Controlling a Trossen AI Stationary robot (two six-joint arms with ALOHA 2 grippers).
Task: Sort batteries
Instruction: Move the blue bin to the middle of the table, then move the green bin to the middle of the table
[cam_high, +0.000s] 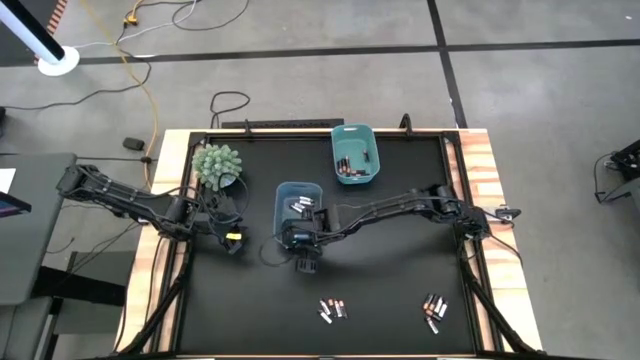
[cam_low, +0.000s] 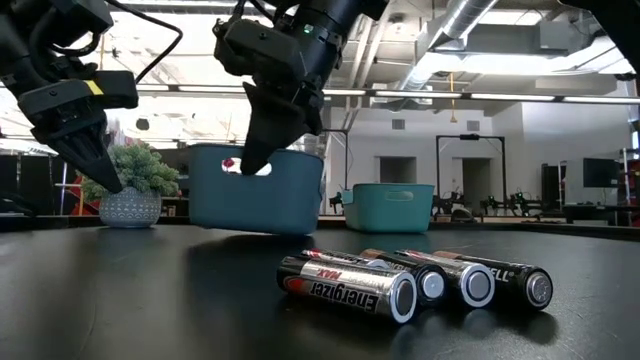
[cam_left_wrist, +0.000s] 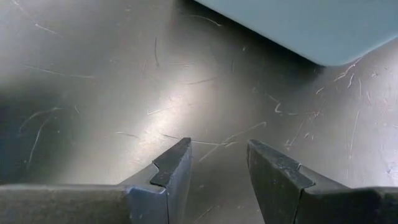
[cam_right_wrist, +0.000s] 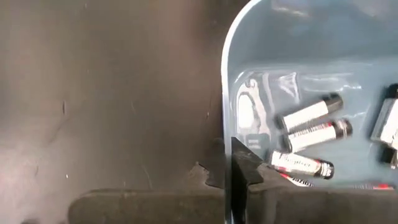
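At the near edge of the black counter there are two little heaps of loose batteries: one group near the middle and another group off to the right. In the low view the nearest ones lie side by side on their sides, four of them that I can count, glossy black cylinders with silvery ends, one with red and white lettering.

A bit farther back, the right hand hangs at the near rim of the darker blue bin, fingers pinched on that rim. Its wrist view looks down into that smooth plastic bin, where roughly five batteries lie on the bottom just beyond the fingers, some white-wrapped, some dark.

The left hand sits well off to the left of that bin, above bare scratched counter, fingers spread apart and holding nothing.

Farthest back are a teal bin with more batteries inside (too small to count) and a spiky green plant in a pot.
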